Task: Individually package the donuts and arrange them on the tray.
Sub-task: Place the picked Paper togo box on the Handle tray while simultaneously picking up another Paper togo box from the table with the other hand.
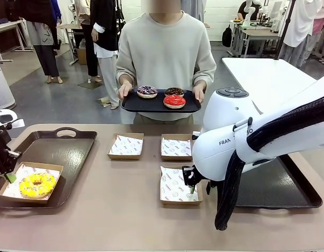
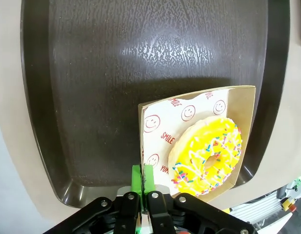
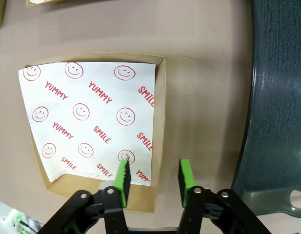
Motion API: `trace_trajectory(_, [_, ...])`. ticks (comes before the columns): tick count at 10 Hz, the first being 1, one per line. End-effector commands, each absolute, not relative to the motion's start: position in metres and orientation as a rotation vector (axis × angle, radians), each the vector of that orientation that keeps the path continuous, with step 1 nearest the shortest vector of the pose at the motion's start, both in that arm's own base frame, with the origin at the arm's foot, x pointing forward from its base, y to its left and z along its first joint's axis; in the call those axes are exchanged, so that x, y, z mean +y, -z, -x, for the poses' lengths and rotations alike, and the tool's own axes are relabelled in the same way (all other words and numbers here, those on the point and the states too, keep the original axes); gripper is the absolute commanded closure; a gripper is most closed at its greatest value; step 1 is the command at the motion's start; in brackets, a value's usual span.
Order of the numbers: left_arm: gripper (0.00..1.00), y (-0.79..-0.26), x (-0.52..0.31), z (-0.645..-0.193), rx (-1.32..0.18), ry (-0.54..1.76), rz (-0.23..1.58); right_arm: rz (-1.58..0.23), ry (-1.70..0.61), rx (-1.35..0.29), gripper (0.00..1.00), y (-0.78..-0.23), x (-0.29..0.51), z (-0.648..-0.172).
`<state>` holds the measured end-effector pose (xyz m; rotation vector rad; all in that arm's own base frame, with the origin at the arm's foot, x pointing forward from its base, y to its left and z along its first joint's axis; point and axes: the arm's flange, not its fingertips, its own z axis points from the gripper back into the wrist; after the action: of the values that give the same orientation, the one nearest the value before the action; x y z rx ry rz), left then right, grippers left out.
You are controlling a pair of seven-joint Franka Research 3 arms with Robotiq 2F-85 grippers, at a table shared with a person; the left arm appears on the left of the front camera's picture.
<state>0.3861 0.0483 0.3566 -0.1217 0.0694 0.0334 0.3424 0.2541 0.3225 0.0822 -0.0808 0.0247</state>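
Observation:
A yellow sprinkled donut [image 1: 37,184] [image 2: 207,155] lies in a paper-lined cardboard box [image 1: 5,191] [image 2: 155,114] on the dark left tray [image 1: 56,147] [image 2: 91,73]. My left gripper [image 1: 9,177] [image 2: 142,176] pinches that box's edge, its green pads nearly together. A person holds a black tray [image 1: 134,105] bearing the purple donut [image 1: 147,91], the chocolate donut [image 1: 174,91] and the red donut [image 1: 174,101]. My right gripper [image 1: 191,185] [image 3: 154,180] is open astride the right wall of an empty lined box [image 1: 175,185] [image 3: 87,117], one pad on the paper, one outside.
Two more empty lined boxes [image 1: 126,146] [image 1: 176,147] stand mid-table. A second dark tray [image 1: 288,191] [image 3: 282,97] lies at the right under my right arm. People stand farther back in the room.

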Motion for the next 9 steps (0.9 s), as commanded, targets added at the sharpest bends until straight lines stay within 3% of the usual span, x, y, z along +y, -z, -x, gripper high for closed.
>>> trace_trajectory(1, [0.77, -0.3534, 0.0458, -0.3880, 0.062, -0.031, 0.080, -0.068, -0.012, -0.075, 0.85, -0.3194, 0.2578, -0.3431])
trace_trajectory(2, [0.43, -0.3532, 0.0460, -0.3881, 0.064, -0.031, 0.079, -0.070, -0.010, -0.077, 0.95, -0.3192, 0.2574, -0.3434])
trace_trajectory(4, [0.00, -0.3536, 0.0450, -0.3877, 0.065, -0.035, 0.081, -0.074, -0.010, -0.081, 1.00, -0.3193, 0.2579, -0.3434])
trace_trajectory(6, [0.00, -0.3547, 0.0439, -0.3877, 0.061, -0.035, 0.091, -0.074, -0.011, -0.077, 1.00, -0.3187, 0.2580, -0.3426])
trace_trajectory(7, [0.12, -0.3554, 0.0438, -0.3877, 0.060, -0.036, 0.093, -0.073, -0.011, -0.078, 1.00, -0.3189, 0.2581, -0.3423])
trace_trajectory(8, [0.03, -0.3560, 0.0436, -0.3878, 0.059, -0.036, 0.097, -0.073, -0.010, -0.078, 1.00, -0.3190, 0.2581, -0.3420])
trace_trajectory(9, [0.00, -0.3564, 0.0433, -0.3877, 0.059, -0.037, 0.098, -0.072, -0.007, -0.076, 1.00, -0.3190, 0.2578, -0.3420])
